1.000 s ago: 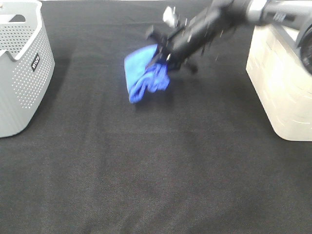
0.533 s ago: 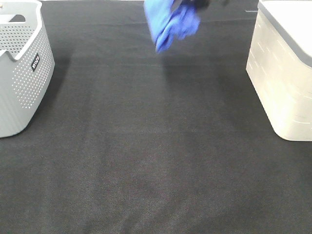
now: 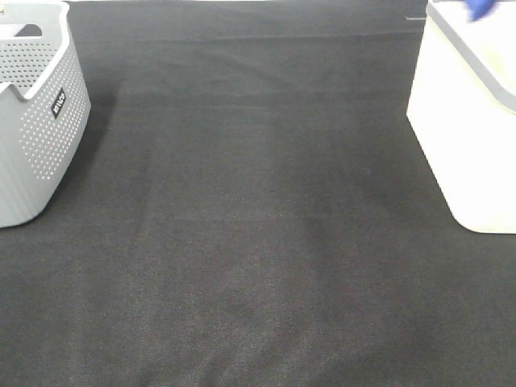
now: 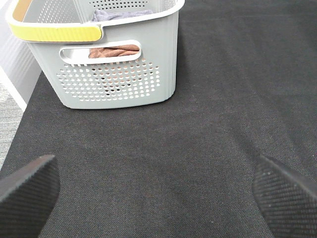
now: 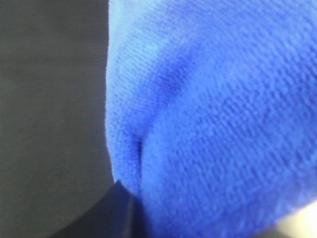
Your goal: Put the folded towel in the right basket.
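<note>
The blue folded towel point(image 5: 213, 119) fills the right wrist view, hanging close to the camera and hiding my right gripper's fingers. In the exterior high view only a small blue tip of the towel point(image 3: 481, 8) shows at the top edge, above the rim of the white right basket point(image 3: 463, 129). The right arm itself is out of that view. My left gripper point(image 4: 158, 198) is open and empty, its two dark fingertips point(image 4: 27, 191) high over the black cloth in front of the grey basket.
A grey perforated basket point(image 3: 36, 105) stands at the far left; the left wrist view shows it point(image 4: 114, 84) with a yellow handle and a brown cloth inside. A black cloth point(image 3: 258, 226) covers the table.
The right arm has lifted the blue towel off the table and carried it up and to the right, out of the top of the exterior high view, to above the white basket.
</note>
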Controlling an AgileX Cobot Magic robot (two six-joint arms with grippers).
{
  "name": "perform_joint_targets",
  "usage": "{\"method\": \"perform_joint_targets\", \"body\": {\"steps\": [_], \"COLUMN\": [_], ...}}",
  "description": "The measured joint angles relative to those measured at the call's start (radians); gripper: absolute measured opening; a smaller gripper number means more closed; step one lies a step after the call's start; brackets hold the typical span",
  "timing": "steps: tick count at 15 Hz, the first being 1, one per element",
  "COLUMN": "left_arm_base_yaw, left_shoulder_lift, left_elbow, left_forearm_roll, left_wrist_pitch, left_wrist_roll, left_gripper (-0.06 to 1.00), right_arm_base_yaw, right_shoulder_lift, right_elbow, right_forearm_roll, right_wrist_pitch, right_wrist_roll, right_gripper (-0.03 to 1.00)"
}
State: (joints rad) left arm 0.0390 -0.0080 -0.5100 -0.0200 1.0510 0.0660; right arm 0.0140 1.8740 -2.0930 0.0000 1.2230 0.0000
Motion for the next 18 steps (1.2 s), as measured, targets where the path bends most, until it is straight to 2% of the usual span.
{"method": "perform_joint_targets", "body": {"steps": [1,3,5,9,10,11,12,14,18], "left_arm_base_yaw": [0.000,0.000,0.000,0.000,0.000,0.000,0.000,0.000,0.000], "left_shoulder_lift": [0.000,0.000,0.000,0.000,0.000,0.000,0.000,0.000,0.000], "left_elbow": [0.000,0.000,0.000,0.000,0.000,0.000,0.000,0.000,0.000], "left_forearm_roll": [0.000,0.000,0.000,0.000,0.000,0.000,0.000,0.000,0.000], "left_wrist_pitch": [0.000,0.000,0.000,0.000,0.000,0.000,0.000,0.000,0.000], "left_wrist_roll": [0.000,0.000,0.000,0.000,0.000,0.000,0.000,0.000,0.000], "left_gripper": [0.99,0.99,0.99,0.99,0.99,0.99,0.99,0.99,0.99], "right_arm_base_yaw": [0.000,-0.099,-0.147,-0.153,-0.153,-0.153,-0.153,-0.153,-0.145], "right_shoulder_lift": [0.000,0.031,0.103,0.211,0.211,0.211,0.210,0.187,0.107], "right_elbow": [0.000,0.036,0.059,0.063,0.063,0.063,0.063,0.063,0.063], "right_forearm_roll": [0.000,0.061,0.074,0.058,0.058,0.053,0.052,0.075,0.081], "right_wrist_pitch": [0.000,0.000,0.001,0.000,0.000,-0.001,-0.001,-0.001,-0.001], "right_wrist_roll": [0.000,0.000,0.000,0.000,0.000,0.000,0.000,-0.019,-0.026], "right_gripper": [0.22,0.22,0.22,0.24,0.39,0.64,0.83,0.94,0.96]}}
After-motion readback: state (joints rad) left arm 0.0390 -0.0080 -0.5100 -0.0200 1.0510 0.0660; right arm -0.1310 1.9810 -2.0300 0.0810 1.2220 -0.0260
